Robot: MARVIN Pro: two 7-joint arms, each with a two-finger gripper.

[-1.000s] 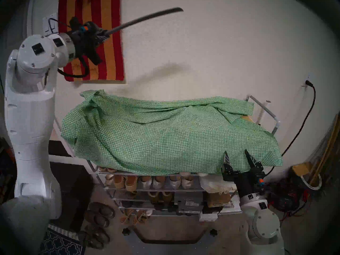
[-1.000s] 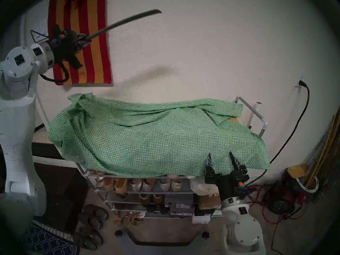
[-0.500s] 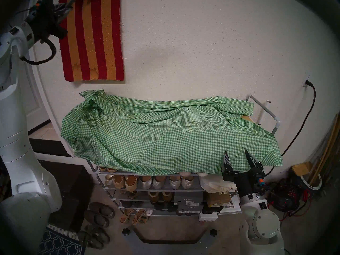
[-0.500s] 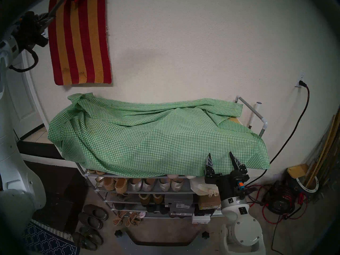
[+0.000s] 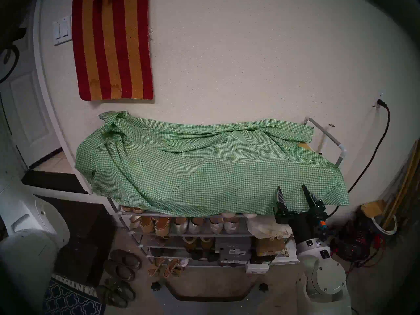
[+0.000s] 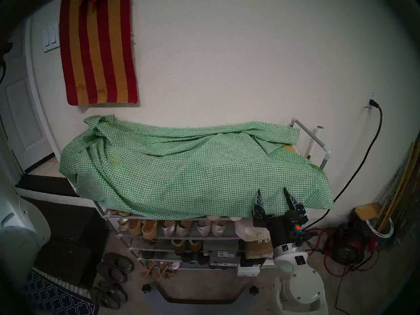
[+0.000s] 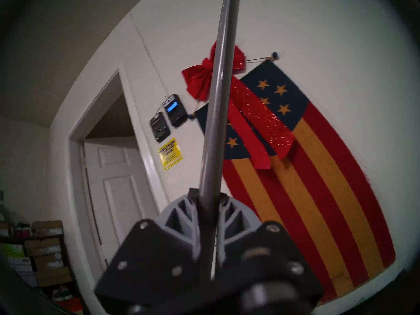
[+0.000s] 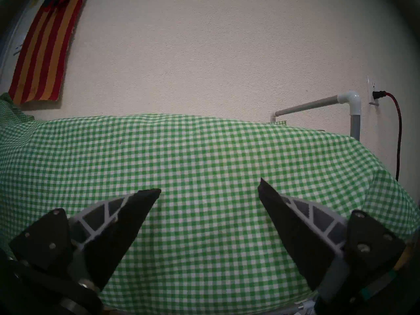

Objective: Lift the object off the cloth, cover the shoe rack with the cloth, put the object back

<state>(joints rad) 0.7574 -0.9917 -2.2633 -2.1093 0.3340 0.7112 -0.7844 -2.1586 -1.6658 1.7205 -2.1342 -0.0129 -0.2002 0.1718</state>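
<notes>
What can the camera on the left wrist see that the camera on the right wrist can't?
Only the left wrist view shows the grey shoehorn bar clamped in the shut left gripper, plus a red bow, a white door and stacked shoeboxes.

Only the right wrist view shows the green checked cloth, the right gripper with its jaws open and empty, the shoe rack's side rail and a plugged-in cord.

Both show the cream wall and the red-and-gold striped hanging.
</notes>
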